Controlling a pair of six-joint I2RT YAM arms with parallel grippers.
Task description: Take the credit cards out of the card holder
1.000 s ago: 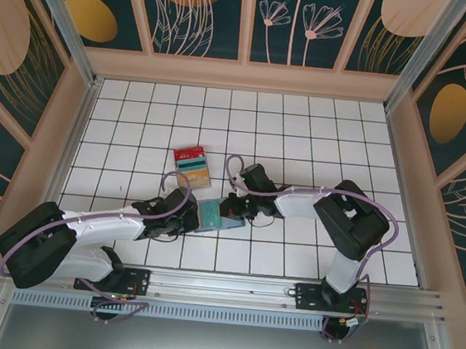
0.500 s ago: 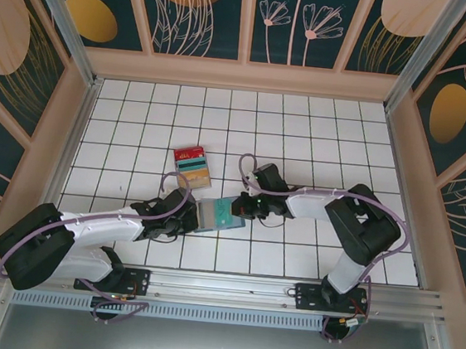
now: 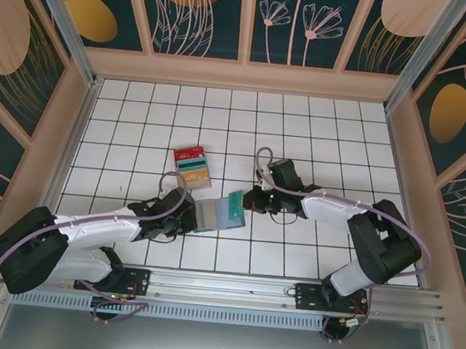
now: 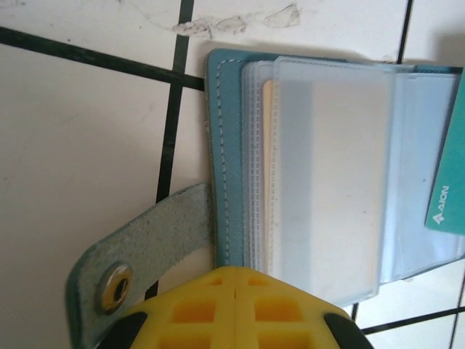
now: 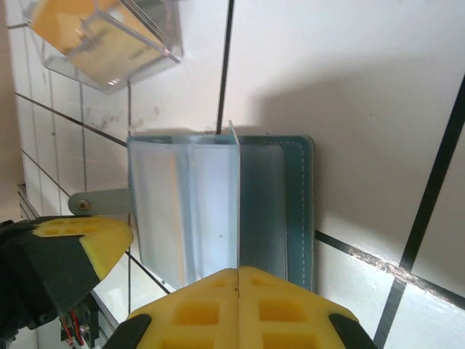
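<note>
The holder (image 3: 210, 215) lies open and flat on the white-tiled tabletop (image 3: 321, 134), just below the centre of the top view. Its clear sleeves (image 4: 327, 167) are stacked face up, and its snap strap (image 4: 145, 247) sticks out toward the lower left of the left wrist view. A teal card (image 3: 235, 209) overlaps the holder's right edge, tilted. The right hand (image 3: 249, 201) is clamped on it, fingers together with the card edge-on between them. The left hand (image 3: 188, 218) sits at the holder's left edge with its fingers together; whether it pinches the holder I cannot tell. A pile of cards (image 3: 192, 166), red, teal and tan, lies near, above and left of the holder.
</note>
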